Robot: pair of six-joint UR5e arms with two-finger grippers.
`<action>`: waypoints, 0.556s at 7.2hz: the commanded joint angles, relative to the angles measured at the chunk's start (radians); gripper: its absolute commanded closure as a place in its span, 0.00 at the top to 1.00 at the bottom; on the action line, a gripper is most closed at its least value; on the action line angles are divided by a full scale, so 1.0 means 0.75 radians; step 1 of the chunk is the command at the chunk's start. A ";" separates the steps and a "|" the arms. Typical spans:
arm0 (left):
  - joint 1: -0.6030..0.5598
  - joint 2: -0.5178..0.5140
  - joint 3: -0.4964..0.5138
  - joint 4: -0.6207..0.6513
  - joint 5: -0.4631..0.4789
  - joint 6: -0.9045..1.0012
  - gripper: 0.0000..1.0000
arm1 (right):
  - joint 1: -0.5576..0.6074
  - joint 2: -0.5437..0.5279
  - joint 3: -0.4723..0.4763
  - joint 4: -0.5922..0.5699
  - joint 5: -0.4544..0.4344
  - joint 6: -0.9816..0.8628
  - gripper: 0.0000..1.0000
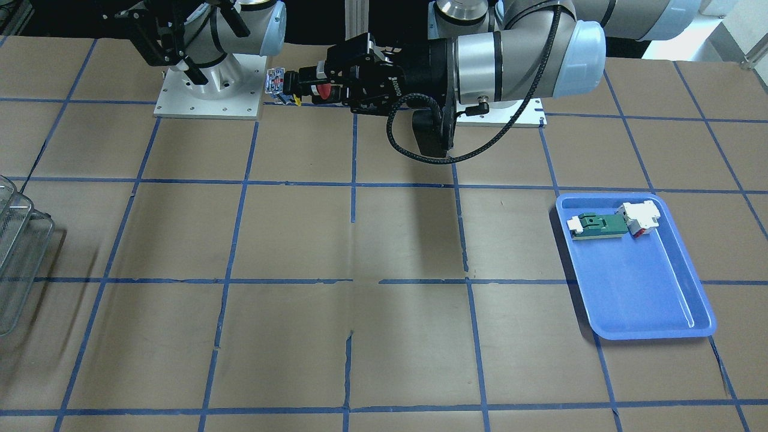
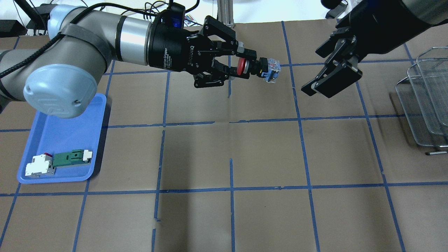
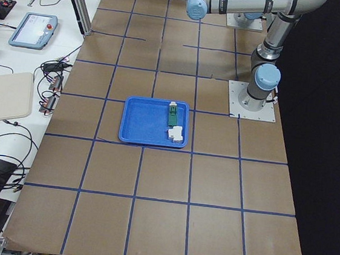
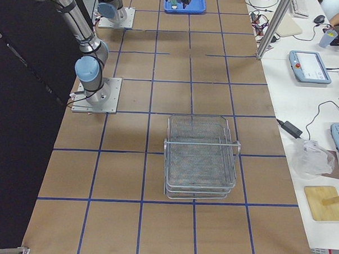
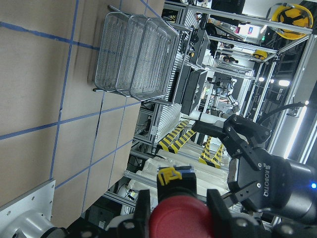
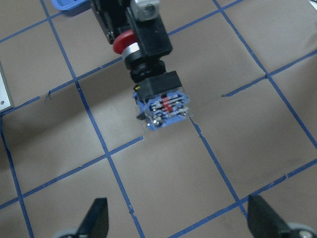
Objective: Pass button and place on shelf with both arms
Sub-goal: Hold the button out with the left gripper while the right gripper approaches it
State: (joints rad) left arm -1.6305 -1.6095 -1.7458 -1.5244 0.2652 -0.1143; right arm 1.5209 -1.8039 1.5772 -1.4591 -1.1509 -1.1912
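Overhead exterior view lets one read the white letters "ROBOTIQ" on the black body of the left gripper [image 2: 245, 67], with smaller words beside them that seem to be "Adaptive Gripper". The same "ROBOTIQ" mark stands on the right gripper [image 2: 316, 69], where the left wrist-mounted view shows it clearly. The button [image 2: 259, 67] has a round red mushroom cap, then a short black barrel, then a blue-grey block base with a small yellow piece. In the right wrist-mounted view the end face of this base shows metal contacts and a red strip. The left fingers [image 2: 241, 52] are closed on the button at its cap end, so the base sticks out free in front of them. It is held in the air above the brown bench [image 2: 266, 150], over the middle part on the robot's side. The left arm [image 2: 105, 42] reaches almost level across the bench and points the button toward the right gripper. That gripper hangs near the button but apart from it, tilted, with its fingers [image 2: 330, 84] spread wide and nothing between them. The shelf [image 2: 427, 101], a silvery wire-mesh rack, stands on the bench at the right arm's side, well apart from the button. A blue tray [image 2: 101, 105] on the other side holds a green-and-white part [image 2: 71, 157] and a white-and-red block [image 2: 38, 167], which touch each other.
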 commanded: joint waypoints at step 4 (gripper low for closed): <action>-0.002 0.005 0.000 -0.001 0.002 -0.013 0.00 | 0.020 -0.007 0.024 -0.004 0.053 -0.185 1.00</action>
State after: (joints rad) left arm -1.6311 -1.6077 -1.7457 -1.5244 0.2664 -0.1239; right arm 1.5336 -1.8345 1.6044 -1.4589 -1.1276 -1.3319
